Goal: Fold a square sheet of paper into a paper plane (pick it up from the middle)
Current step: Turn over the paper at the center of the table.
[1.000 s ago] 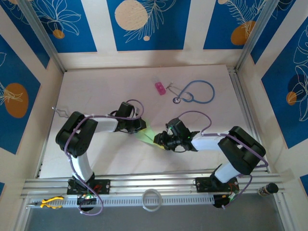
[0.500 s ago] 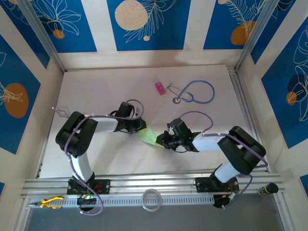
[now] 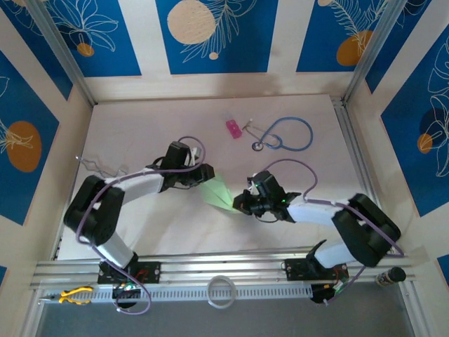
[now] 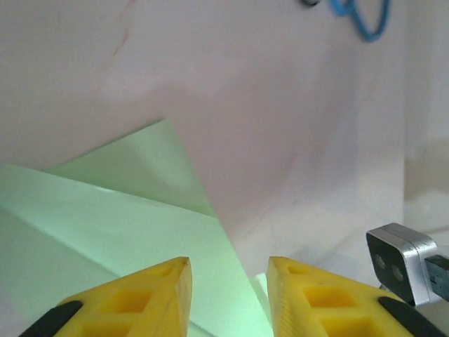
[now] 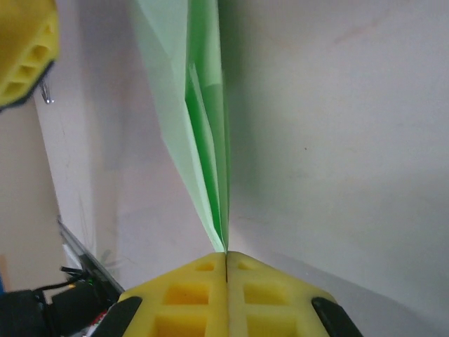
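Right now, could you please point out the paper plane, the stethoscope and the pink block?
paper plane (image 3: 219,192): top view, its green middle.
stethoscope (image 3: 258,146): top view, round chest piece.
pink block (image 3: 233,128): top view, its centre.

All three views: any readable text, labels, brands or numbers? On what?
No text can be read in any view.
paper plane: plain light green, no print.
pink block: too small to tell whether it bears a label.
wall panels: leaf and circle patterns, no lettering.
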You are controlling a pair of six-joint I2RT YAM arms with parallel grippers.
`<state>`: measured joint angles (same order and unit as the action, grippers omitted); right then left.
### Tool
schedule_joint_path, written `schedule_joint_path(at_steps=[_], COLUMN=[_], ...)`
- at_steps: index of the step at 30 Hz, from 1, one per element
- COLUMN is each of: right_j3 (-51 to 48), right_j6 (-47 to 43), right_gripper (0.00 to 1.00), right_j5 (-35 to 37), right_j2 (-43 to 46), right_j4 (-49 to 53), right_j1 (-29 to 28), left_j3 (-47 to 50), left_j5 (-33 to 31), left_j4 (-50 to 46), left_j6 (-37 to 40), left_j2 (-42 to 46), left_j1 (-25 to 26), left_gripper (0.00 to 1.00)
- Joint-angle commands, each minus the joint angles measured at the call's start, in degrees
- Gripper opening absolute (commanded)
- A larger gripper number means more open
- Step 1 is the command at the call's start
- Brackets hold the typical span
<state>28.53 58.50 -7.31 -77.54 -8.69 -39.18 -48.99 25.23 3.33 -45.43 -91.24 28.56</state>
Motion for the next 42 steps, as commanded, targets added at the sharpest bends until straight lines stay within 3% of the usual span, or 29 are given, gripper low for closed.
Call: schedule_joint_path(at_steps=[1,6,10,18,21,27,34,36,38,40,42], right_j3=[4.3,11.7,19.7,28.9,30.5,30.9,33.2,33.4,33.3,33.3,32.8], right_j6=[-10.9,-24.3,-33.5,-42.4,-41.6,-47.8,-47.1,-46.2,-44.6,-42.1,-40.3], right_gripper=[0.05,0.05,0.05,0.05,0.05,0.07,0.14,0.17,0.28,0.39,0.42], right_j5=[6.3,17.1,28.5,58.8,64.3,60.3,47.6,43.1,39.2,34.2,27.6], right_j2=[6.9,14.1,14.1,3.4,-1.4,-9.3,-17.2,-17.4,-16.3,-14.3,-12.0], right_j4=[14.0,32.0,45.3,56.4,56.9,51.2,49.0,47.9,46.6,46.1,45.0], right_j1=[1.1,2.5,3.0,-3.9,-6.9,-15.6,-23.5,-23.5,-22.9,-20.6,-17.2], left_j3=[-0.2,1.3,3.1,8.4,9.5,11.2,11.9,11.9,11.8,11.7,11.6], left_j5=[-4.4,-10.8,-14.9,-28.5,-32.2,-36.0,-35.8,-35.4,-35.0,-34.5,-33.6], left_j4=[-4.8,-8.4,-9.6,-11.6,-13.8,-16.3,-16.6,-16.6,-16.7,-16.7,-16.4], left_j6=[3.1,4.8,4.8,2.4,2.1,1.3,0.5,0.4,0.5,0.5,0.6], left_j2=[6.7,14.7,18.5,28.8,31.6,35.2,35.5,35.3,35.2,34.8,34.2], left_j1=[-0.7,-0.7,-0.7,-0.8,-0.8,-1.2,-1.8,-1.8,-1.9,-2.0,-2.1], left_gripper=[0.37,0.39,0.40,0.42,0.43,0.44,0.44,0.44,0.44,0.44,0.44])
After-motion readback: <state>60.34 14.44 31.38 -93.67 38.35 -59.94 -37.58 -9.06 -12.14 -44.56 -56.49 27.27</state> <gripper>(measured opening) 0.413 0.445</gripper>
